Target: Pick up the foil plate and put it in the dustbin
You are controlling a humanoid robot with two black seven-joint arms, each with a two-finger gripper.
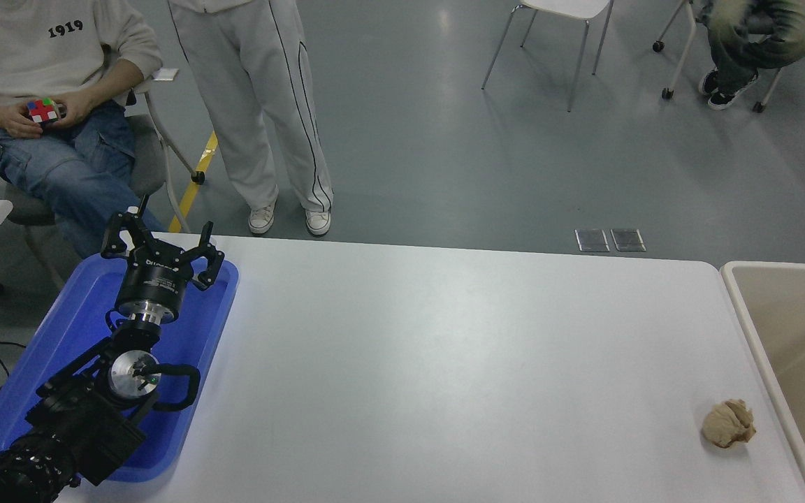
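Blue plastic, a flat tray, lies at the left end of the white table, and the left arm is parked over it with the left gripper above the tray's far end, its black fingers spread wide around nothing. Behind that end of the table a person in a pale sweatshirt sits holding a coloured puzzle cube in both hands, and just to the right of that chair another person in light striped trousers stands with white shoes near the table's far edge. Rightward along the table the surface runs bare to a small tan paper lump near the table's right end, close to its front edge. Past that end stands the beige dustbin, its pale rim touching or just beside the table's edge; the part of its inside that shows is plain beige. The foil plate cannot be seen anywhere on the table or in the visible part of the dustbin, so its place relative to the fingers cannot be told. The right gripper is out of view.
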